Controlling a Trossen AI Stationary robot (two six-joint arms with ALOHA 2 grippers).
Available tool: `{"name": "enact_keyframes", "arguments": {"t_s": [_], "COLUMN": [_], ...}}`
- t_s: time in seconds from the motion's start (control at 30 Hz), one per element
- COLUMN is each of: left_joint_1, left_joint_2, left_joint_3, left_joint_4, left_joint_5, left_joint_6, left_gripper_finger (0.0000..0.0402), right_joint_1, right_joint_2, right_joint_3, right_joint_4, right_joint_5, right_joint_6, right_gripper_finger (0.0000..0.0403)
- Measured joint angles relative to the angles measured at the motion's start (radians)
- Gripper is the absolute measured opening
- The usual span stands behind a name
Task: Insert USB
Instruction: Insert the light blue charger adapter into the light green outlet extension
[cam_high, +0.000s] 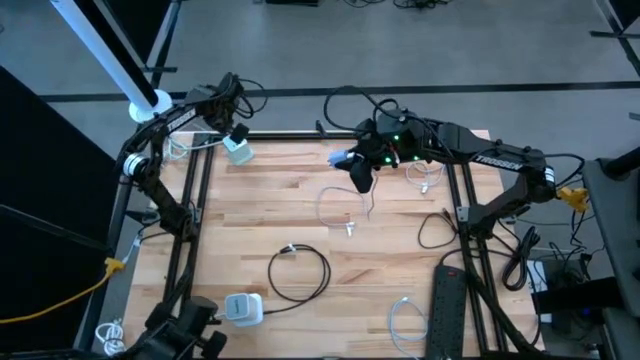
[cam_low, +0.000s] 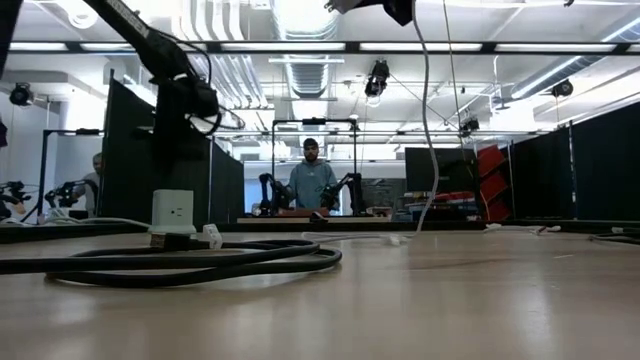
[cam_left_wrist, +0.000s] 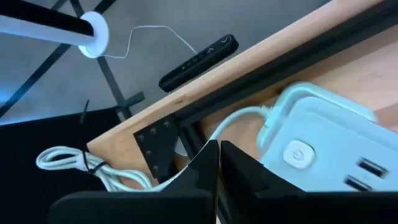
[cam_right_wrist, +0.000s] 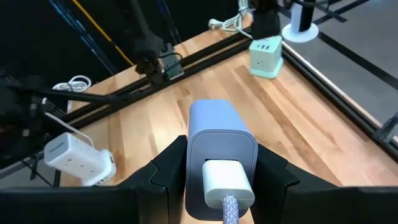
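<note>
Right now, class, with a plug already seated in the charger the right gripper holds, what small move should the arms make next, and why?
Probably lower the right gripper to set the blue charger on the table. Its white USB plug already looks seated, and the shut left gripper near the white power cube holds nothing.

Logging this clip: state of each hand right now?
Left hand: closed, holding nothing visible.
Right hand: closed on the blue charger.

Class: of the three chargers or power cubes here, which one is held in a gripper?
The bluish charger, clamped in the right gripper with a cable plugged in; the others sit free.
</note>
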Motion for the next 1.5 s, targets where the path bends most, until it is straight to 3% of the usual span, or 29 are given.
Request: {"name": "enact_keyframes", "arguments": {"t_s": [0.47, 0.7, 0.87, 1.1, 1.33, 1.5], "left_joint_1": [0.001, -0.004, -0.008, -0.042, -0.068, -0.066], "left_joint_2": [0.126, 0.102, 0.086, 0.038, -0.002, -0.111], "left_joint_3": [-0.007, -0.01, -0.023, -0.123, -0.195, -0.196], "left_joint_4": [0.022, -0.06, -0.098, -0.084, -0.071, -0.051], "left_joint_5": [0.008, 0.261, 0.379, 0.695, 0.702, 0.707], "left_joint_6": [0.117, 0.179, 0.213, 0.221, 0.22, 0.222], "left_gripper_finger": [0.0, 0.0, 0.0, 0.0, 0.0, 0.0], "right_joint_1": [0.058, 0.074, 0.073, 0.073, 0.073, 0.077], "right_joint_2": [0.0, -0.001, -0.001, 0.003, 0.055, 0.151], "right_joint_3": [0.0, 0.0, 0.0, -0.001, -0.037, -0.108], "right_joint_4": [-0.007, -0.009, -0.007, -0.006, 0.011, 0.167], "right_joint_5": [0.007, 0.018, 0.043, 0.055, 0.118, 0.124], "right_joint_6": [0.01, 0.028, 0.028, 0.007, -0.053, -0.119], "right_gripper_finger": [0.0115, 0.0115, 0.0115, 0.0115, 0.0115, 0.0115]}}
